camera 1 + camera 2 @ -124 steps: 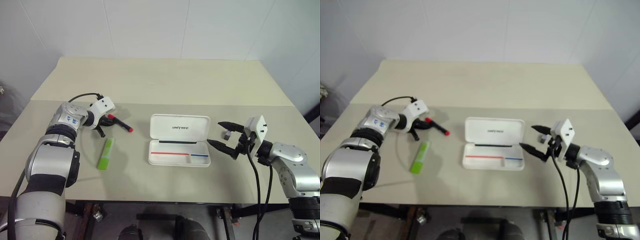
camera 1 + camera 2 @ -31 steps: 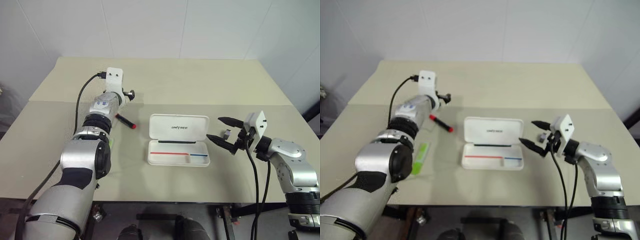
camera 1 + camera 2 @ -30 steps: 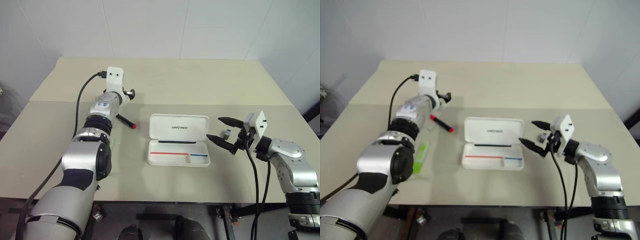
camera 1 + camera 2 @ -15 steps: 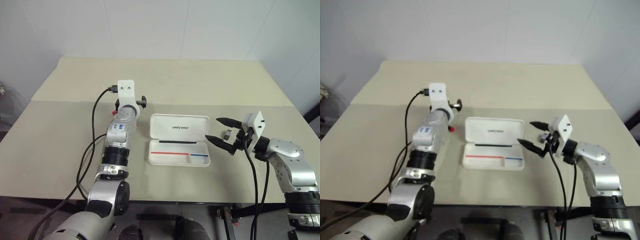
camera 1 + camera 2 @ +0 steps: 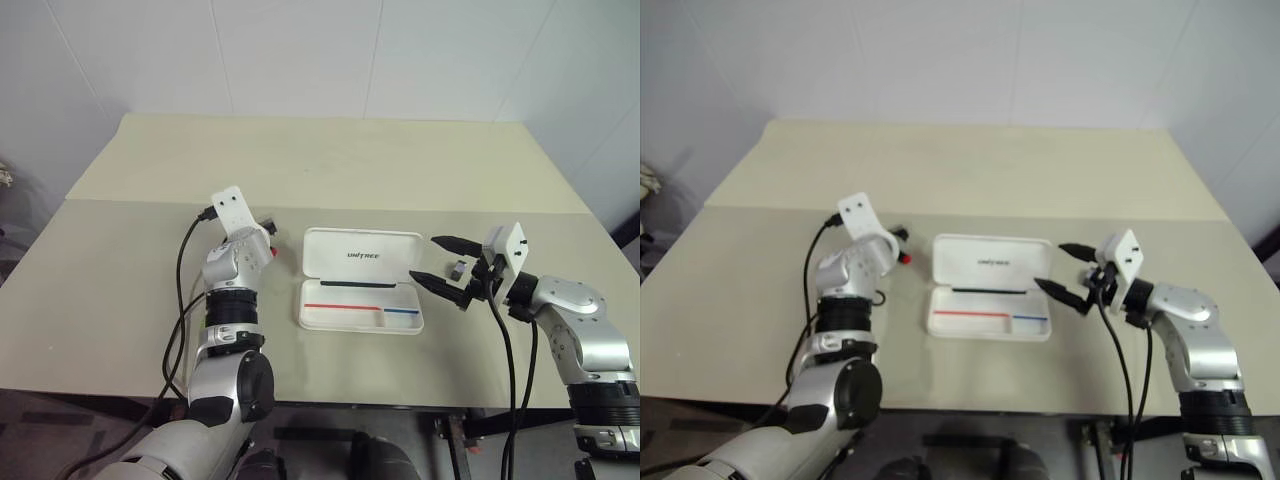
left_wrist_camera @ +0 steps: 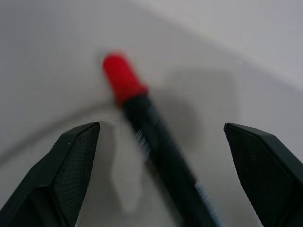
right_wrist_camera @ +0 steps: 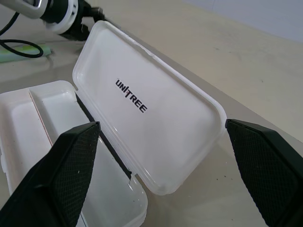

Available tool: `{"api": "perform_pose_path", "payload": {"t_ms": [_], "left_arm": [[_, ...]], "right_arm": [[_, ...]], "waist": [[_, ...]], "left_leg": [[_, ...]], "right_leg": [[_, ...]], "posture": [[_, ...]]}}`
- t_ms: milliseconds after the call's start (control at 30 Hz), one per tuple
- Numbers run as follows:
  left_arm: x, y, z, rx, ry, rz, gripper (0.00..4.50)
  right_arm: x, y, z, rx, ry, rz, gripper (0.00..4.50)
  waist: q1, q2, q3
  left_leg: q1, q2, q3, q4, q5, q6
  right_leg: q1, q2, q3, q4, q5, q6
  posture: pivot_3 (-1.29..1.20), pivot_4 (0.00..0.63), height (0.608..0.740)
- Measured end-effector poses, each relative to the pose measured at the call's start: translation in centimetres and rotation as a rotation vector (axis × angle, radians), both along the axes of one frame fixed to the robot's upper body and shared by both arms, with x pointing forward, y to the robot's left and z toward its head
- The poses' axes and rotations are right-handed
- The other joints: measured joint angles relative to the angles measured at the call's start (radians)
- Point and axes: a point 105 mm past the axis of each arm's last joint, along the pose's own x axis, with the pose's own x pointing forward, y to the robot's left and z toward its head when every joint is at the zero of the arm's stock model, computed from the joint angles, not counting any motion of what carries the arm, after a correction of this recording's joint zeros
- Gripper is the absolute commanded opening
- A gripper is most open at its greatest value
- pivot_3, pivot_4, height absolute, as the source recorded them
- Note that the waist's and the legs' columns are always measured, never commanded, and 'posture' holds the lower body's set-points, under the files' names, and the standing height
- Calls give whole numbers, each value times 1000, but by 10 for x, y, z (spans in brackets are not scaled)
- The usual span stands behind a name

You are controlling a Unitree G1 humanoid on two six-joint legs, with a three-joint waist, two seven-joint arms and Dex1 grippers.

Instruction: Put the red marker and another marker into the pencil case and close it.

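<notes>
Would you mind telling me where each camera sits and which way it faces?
Left and right eye views: on the head, looking down over the table; both arms show beside the open pencil case.
Left wrist view: looks along the open left pincer at the red marker.
Right wrist view: looks along the open right pincer into the case.
The eye and right wrist views share the case.

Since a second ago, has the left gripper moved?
Yes. The left gripper has shifted a little across the table, now open over the red marker.
</notes>
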Motion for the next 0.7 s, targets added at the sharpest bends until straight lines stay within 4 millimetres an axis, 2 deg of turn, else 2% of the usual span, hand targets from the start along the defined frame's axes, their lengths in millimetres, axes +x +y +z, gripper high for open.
{"api": "perform_pose_path", "payload": {"t_ms": [300,400,700], "left_arm": [[6,3,0,-37,70,-19,4465],[10,6,-1,-51,96,-36,3935],[19,23,-6,-50,154,-119,1033]], "right_arm": [[0,0,0,0,-2,-5,4500],[0,-1,-2,1,2,-8,4500],[0,-1,-2,5,-11,-13,4500]], "waist": [[3,0,0],[2,0,0],[5,1,-2]], "left_leg": [[2,0,0,0,1,-1],[3,0,-1,0,2,-1],[4,0,-3,0,9,0]], "right_leg": [[1,0,0,-1,0,-1],[1,0,0,0,1,-3],[3,0,-1,-1,5,-8]], "posture": [[0,150,740],[0,150,740],[0,150,740]]}}
